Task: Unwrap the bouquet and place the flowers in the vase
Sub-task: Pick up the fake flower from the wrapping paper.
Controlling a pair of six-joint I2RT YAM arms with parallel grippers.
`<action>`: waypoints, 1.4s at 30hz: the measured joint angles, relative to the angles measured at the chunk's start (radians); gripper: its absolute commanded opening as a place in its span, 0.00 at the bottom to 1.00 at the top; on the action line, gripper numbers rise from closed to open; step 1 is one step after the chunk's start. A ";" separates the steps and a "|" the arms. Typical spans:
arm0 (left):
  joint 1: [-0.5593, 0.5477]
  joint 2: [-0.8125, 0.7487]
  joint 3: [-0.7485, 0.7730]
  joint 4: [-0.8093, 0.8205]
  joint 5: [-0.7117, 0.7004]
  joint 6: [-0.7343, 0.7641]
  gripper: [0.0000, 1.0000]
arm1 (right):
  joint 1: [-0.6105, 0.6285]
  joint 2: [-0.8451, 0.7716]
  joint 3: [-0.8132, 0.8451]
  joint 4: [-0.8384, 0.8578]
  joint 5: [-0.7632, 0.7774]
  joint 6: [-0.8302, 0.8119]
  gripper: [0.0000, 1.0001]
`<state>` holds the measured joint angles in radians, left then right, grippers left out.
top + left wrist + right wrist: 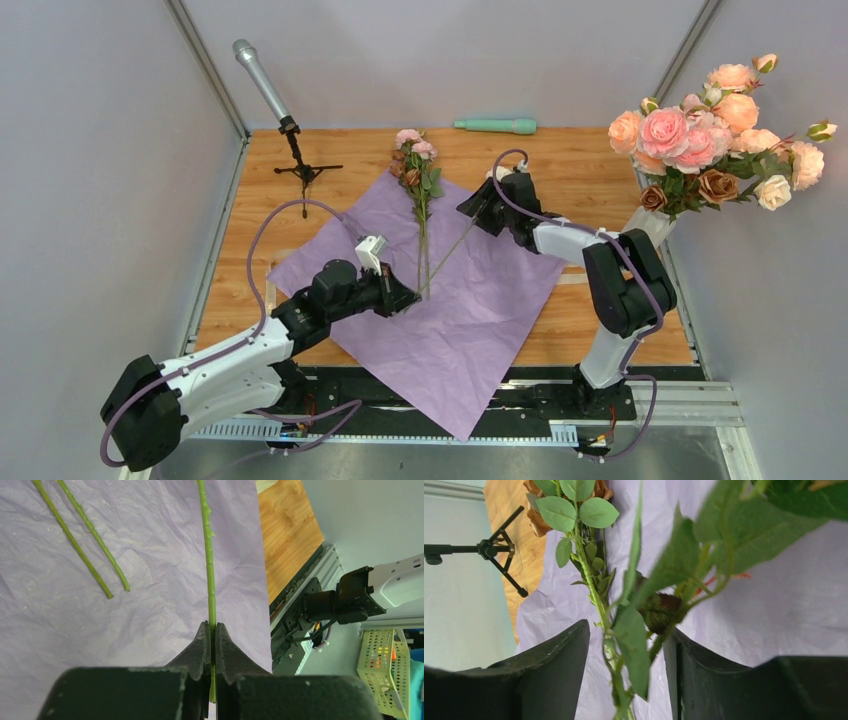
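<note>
Left pincer (pixel 403 299) is clamped tight on the bare lower end of one thin green stem (pixel 447 256), and the left wrist view shows it plainly: both black fingers (pixel 201 647) pressed flat against the stem (pixel 209 560), no gap at all. That stem slants up and to the right, straight to the right pincer (pixel 476 209).

Over there the jaws stand apart, roughly half spread. In the right wrist view the leafy top of a stem and a dark brown rosebud (pixel 659 612) sit between the two fingers (pixel 569 650), with the bud close to one finger and open space on the other side.

The crinkled lilac wrapping paper (pixel 480 320) lies unfolded flat on the wooden worktop (pixel 600 165). The other small pink and brown roses (pixel 411 158) lie on it near the far edge, stems pointing toward the arms, two cut ends (pixel 117 582) lying just beside the left pincer.

The slim white vase (pixel 652 224) stands at the right edge, half hidden behind the right arm, carrying large peach-orange roses (pixel 705 130). A mint-green cylinder (pixel 495 126) lies along the back.
</note>
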<state>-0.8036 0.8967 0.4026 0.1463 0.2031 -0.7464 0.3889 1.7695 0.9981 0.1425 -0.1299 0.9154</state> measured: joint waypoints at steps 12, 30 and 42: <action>0.000 -0.004 -0.007 -0.012 0.005 0.000 0.00 | -0.003 0.000 0.014 0.031 0.012 0.047 0.01; 0.000 0.029 0.041 -0.076 -0.003 0.042 0.94 | -0.004 -0.214 -0.003 0.105 -0.029 -0.045 0.00; 0.160 0.029 0.259 -0.327 -0.102 0.179 1.00 | 0.106 -0.653 -0.033 0.066 -0.034 -0.498 0.00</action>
<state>-0.6434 0.9260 0.6617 -0.1810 0.1009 -0.5671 0.4950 1.1160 0.9653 0.2089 -0.1642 0.4171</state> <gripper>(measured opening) 0.995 0.102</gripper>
